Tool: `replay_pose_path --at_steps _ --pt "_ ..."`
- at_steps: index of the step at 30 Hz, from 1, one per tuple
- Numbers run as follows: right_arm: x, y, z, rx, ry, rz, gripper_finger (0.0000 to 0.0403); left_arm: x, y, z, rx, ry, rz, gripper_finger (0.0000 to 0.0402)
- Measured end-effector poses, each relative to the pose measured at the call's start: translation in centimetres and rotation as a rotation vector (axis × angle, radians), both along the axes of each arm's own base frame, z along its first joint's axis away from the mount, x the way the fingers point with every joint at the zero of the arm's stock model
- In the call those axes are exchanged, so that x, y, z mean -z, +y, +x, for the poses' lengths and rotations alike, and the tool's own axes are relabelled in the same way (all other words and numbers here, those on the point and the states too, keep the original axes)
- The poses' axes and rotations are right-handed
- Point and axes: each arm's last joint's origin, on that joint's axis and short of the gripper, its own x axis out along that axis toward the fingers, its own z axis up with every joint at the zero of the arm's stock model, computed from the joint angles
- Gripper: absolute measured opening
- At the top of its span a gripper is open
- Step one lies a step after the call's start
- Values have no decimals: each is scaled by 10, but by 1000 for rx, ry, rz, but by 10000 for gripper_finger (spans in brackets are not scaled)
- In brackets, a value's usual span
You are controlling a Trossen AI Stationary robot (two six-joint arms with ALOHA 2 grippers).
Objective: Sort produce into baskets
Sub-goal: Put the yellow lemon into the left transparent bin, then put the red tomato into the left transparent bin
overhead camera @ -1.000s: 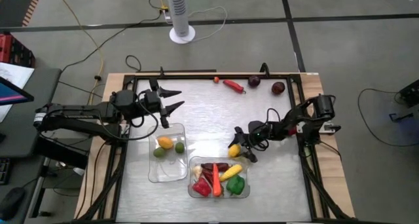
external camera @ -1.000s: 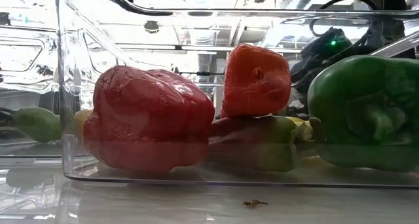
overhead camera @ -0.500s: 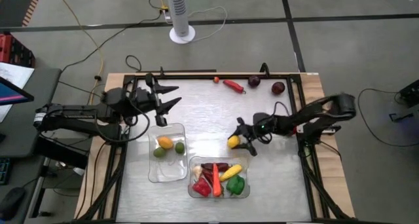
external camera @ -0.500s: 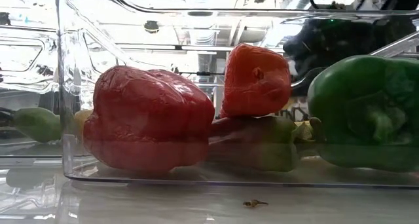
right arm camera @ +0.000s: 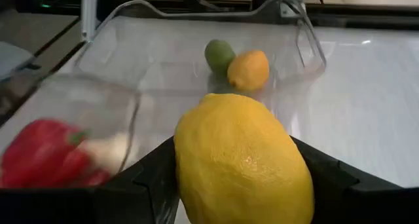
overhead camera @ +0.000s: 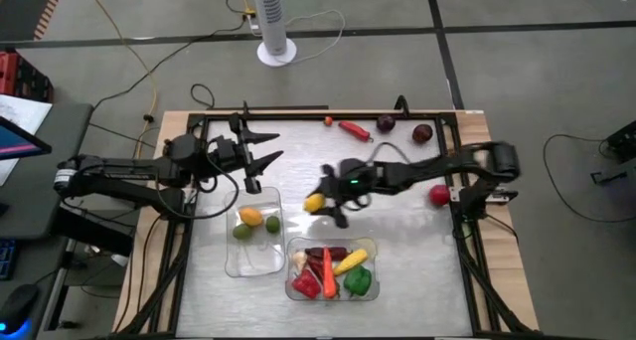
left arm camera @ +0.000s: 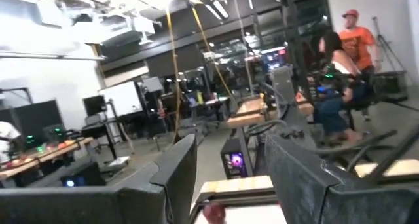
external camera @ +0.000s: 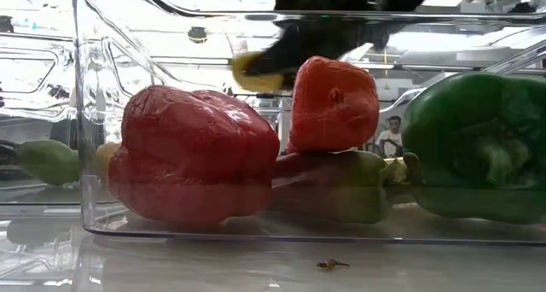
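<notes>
My right gripper (overhead camera: 323, 205) is shut on a yellow lemon (overhead camera: 312, 203) above the table's middle, just right of the left basket (overhead camera: 231, 262). That clear tub holds an orange-yellow lemon (overhead camera: 250, 217) and two limes (overhead camera: 241, 232). The right basket (overhead camera: 370, 249) holds red, yellow and green peppers and other pieces. My left gripper (overhead camera: 276, 147) is open and empty, over the table just beyond the left basket's far end. A red chilli (overhead camera: 354, 130) and two dark purple rounds (overhead camera: 386, 123) lie on the table at its far edge. My right gripper pinches the lemon's two opposite sides (right arm camera: 190, 152) between its two fingers (right arm camera: 147, 178). The fingers come from the table's right, about level. The lemon is lifted clear of the table; it shows high up in the low view (external camera: 256, 70).
A red piece (overhead camera: 439, 194) lies on the table near the right edge, under the right arm. A small orange bit (overhead camera: 328, 120) lies at the far edge. The black frame (overhead camera: 318, 112) runs round the table. People sit in the room beyond.
My right gripper has carried the lemon up and toward the table's left, from beside the right basket's far end toward the left basket. The arm's move has uncovered the red piece near the right edge.
</notes>
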Motion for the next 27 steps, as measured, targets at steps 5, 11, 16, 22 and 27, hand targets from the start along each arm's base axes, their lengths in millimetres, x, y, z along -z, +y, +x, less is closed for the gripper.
replay_pose_path --at_steps 5,11,16,22,27 --pt "-9 7 51 -42 -31 -2 255 -7 -6 -21 70 11 32 169" --pt "-14 11 95 -37 -28 36 255 -11 -8 -44 87 42 53 169" --pt "-13 10 121 -64 21 70 271 -13 -8 -50 82 47 78 169" --pt "-17 7 125 -34 138 33 304 -12 -8 -48 76 55 89 169" --pt "-28 -6 110 19 177 18 311 -12 -8 -48 70 57 88 169"
